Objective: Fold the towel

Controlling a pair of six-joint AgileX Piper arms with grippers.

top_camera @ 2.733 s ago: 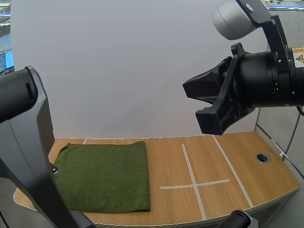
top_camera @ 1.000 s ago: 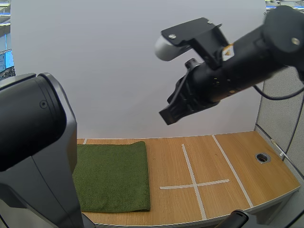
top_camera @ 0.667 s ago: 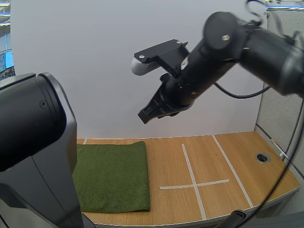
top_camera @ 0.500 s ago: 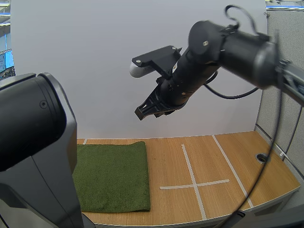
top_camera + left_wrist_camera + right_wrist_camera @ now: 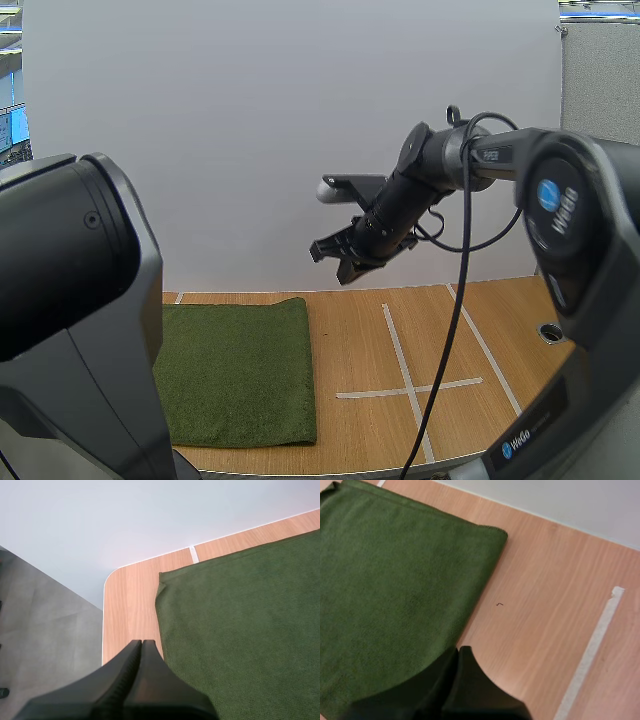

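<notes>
Green towel (image 5: 240, 375) lies spread at the lower left of the high view on the wooden counter (image 5: 480, 340). Left claw (image 5: 141, 645), fingers pressed together, hovers beside the towel's edge. Right claw (image 5: 331, 262), likewise closed and empty, hangs mid-frame above the counter.

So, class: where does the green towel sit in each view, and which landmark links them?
High view: the green towel lies flat on the table's left part, left of the tape cross.
Left wrist view: green towel just past the shut left gripper.
Right wrist view: green towel beside the shut right gripper.
Shared landmark: the tape tab at its far edge.
</notes>
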